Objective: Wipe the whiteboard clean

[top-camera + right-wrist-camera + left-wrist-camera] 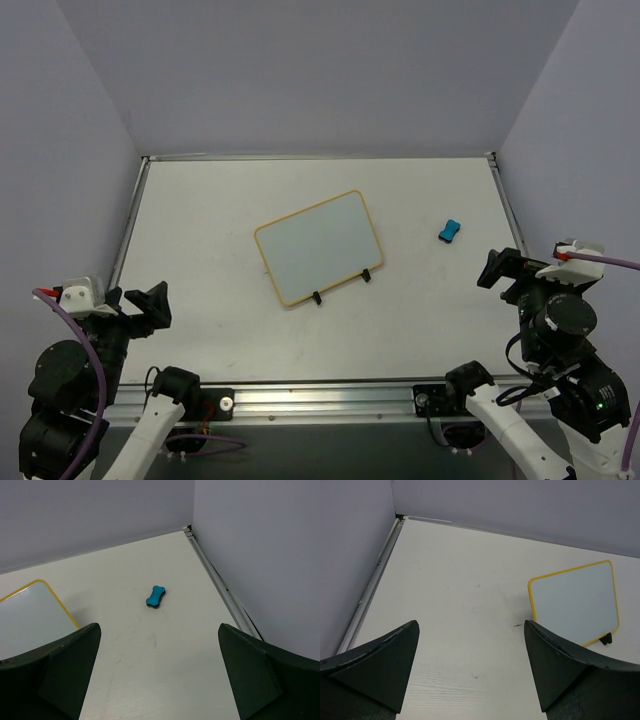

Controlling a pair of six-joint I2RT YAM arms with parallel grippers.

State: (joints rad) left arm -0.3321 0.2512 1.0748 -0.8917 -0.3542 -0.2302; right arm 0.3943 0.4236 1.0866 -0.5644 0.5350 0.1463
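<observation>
Both arms rest at the near edge of the surface [200, 230]. The left end effector [135, 305] has its two dark fingers spread wide with nothing between them, as the left wrist view confirms [470, 630]. The right end effector [508, 268] is likewise parted and empty [159, 630].

Ahead of the right end effector, and a little to its left, lies a small blue bone-shaped eraser [156, 596]. It sits alone on the surface toward the far right [449, 230], well apart from the fingers. Its long axis runs roughly away from the arm, slanted slightly to the right. The right arm is plainly the nearer of the two to it.

The whiteboard [320, 248] lies near the middle of the surface, between the arms. It is ahead and to the right of the left end effector [575, 602], and ahead and to the left of the right one, where only a corner shows [27, 615]. Its long axis runs from near-left to far-right in the top view.

The board is a rounded rectangle with a thin yellow frame and a pale face. No writing can be made out in any view. Two small black clips [317, 297] sit on its near long edge. It is propped up, not lying flat.
</observation>
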